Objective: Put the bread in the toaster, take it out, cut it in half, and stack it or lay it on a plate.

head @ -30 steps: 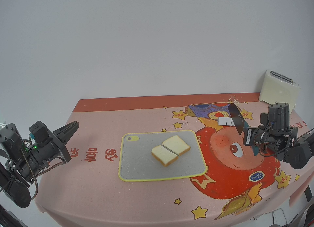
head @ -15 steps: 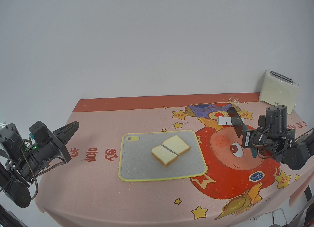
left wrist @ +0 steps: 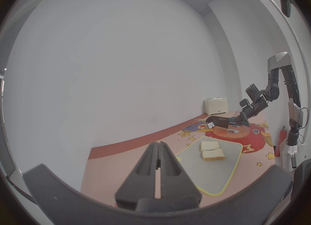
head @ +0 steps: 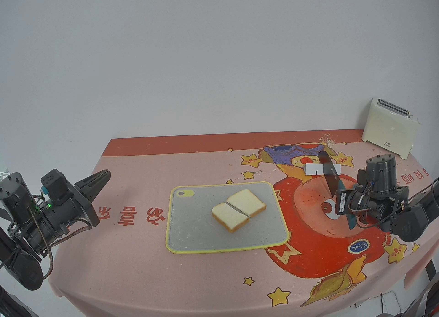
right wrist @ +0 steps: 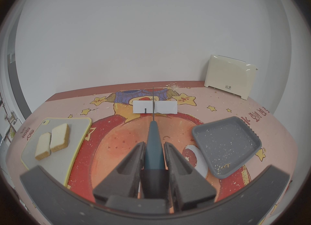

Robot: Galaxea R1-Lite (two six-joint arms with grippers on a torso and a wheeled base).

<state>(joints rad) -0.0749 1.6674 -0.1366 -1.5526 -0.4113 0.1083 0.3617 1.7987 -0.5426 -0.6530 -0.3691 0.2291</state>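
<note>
With our left gripper [head: 98, 178] pinched shut on nothing and our right gripper [right wrist: 153, 146] clamping the teal-handled dark-bladed knife [head: 330, 172], the halved pale bread slice [head: 238, 209] lying on the grey yellow-rimmed cutting board [head: 196, 235], we feared the blade could miss the notch in the white slotted holder [right wrist: 166, 107] and topple it.
</note>
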